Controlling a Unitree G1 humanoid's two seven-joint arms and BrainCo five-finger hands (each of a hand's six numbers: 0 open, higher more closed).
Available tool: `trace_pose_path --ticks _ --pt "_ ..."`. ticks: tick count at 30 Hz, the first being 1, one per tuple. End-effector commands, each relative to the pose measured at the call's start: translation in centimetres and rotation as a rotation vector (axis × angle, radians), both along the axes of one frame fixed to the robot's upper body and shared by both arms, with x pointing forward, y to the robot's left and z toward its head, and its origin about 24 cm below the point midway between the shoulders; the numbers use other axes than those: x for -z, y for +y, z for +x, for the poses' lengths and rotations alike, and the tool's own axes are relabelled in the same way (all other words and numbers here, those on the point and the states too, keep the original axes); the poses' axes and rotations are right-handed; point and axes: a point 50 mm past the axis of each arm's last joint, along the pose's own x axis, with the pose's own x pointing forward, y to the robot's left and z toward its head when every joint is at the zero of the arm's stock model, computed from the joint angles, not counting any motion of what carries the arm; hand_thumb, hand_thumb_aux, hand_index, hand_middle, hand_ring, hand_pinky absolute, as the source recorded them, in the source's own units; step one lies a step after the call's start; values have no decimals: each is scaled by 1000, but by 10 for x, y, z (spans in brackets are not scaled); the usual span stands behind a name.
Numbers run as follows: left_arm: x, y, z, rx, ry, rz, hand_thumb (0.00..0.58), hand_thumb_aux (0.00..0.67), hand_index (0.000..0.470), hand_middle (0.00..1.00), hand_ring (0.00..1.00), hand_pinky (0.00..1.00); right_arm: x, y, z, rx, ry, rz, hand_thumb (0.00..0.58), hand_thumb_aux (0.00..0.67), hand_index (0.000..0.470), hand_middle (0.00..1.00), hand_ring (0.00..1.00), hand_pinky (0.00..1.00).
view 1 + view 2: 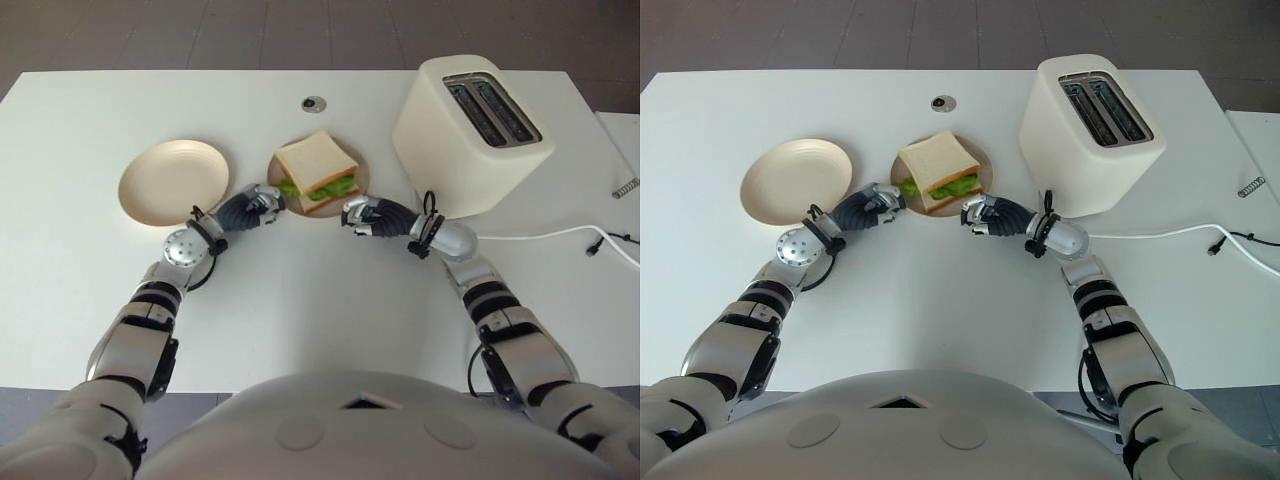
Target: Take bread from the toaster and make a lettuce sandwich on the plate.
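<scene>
A sandwich [316, 170] of two white bread slices with green lettuce between them lies on a tan plate [359, 183] at the table's middle back. The cream toaster [468, 134] stands to its right, both slots looking empty. My left hand [252, 206] rests at the plate's front left edge, fingers curled and holding nothing. My right hand [370, 214] sits at the plate's front right edge, likewise curled around nothing. Neither hand touches the bread.
A second, bare cream plate [173, 181] lies to the left of the sandwich. The toaster's white cable [545, 238] runs along the table to the right. A small round grommet [314, 103] sits behind the sandwich plate.
</scene>
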Motion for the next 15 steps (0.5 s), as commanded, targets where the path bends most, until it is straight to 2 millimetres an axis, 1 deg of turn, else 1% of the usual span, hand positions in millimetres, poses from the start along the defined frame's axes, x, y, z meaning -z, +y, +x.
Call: trace_pose_path --ticks 1,2,3,4,5,6,7,8,9,10,11,13,15 --pt "-6 -15 -2 12 -43 -167 476 386 271 816 816 816 -14 1 14 106 -20 192 580 670 470 1000 1000 1000" --pt "-10 -20 -6 46 -72 -233 443 344 241 796 796 796 -22 -2 15 115 -37 263 580 670 470 1000 1000 1000" --pt "-18 -25 -10 80 -106 -326 136 84 59 718 718 718 -33 -7 19 146 -71 344 580 670 470 1000 1000 1000" --pt "-26 -27 -13 101 -139 -416 0 0 0 573 573 573 -45 -13 22 185 -107 421 580 670 470 1000 1000 1000" --pt "-34 -28 -15 111 -170 -502 0 0 0 475 475 475 -55 -18 25 221 -140 488 580 670 470 1000 1000 1000" --pt "-44 -28 -16 123 -203 -595 0 0 0 388 388 388 -65 -21 27 255 -188 539 452 355 249 1000 1000 1000" --pt "-54 -29 -18 138 -234 -679 0 0 0 231 231 231 -75 -21 26 282 -238 581 0 0 0 1000 1000 1000" --pt "-63 -29 -20 155 -265 -753 0 0 0 145 145 145 -83 -19 24 309 -288 620 0 0 0 882 882 882" --pt "-72 -29 -22 170 -293 -815 0 0 0 55 55 55 -89 -15 21 333 -330 647 0 0 0 463 463 463" --pt "-79 -28 -24 179 -315 -857 0 0 0 0 0 0 -92 -11 17 357 -362 671 0 0 0 145 145 145" --pt "-83 -28 -25 184 -333 -881 0 0 0 0 0 0 -94 -6 12 385 -382 695 0 0 0 0 0 0" --pt "-88 -29 -26 184 -363 -889 0 0 0 0 0 0 -91 0 5 474 -415 725 0 0 0 0 0 0" --pt "-87 -33 -27 182 -364 -885 0 0 0 0 0 0 -87 4 3 546 -406 758 0 0 0 0 0 0"
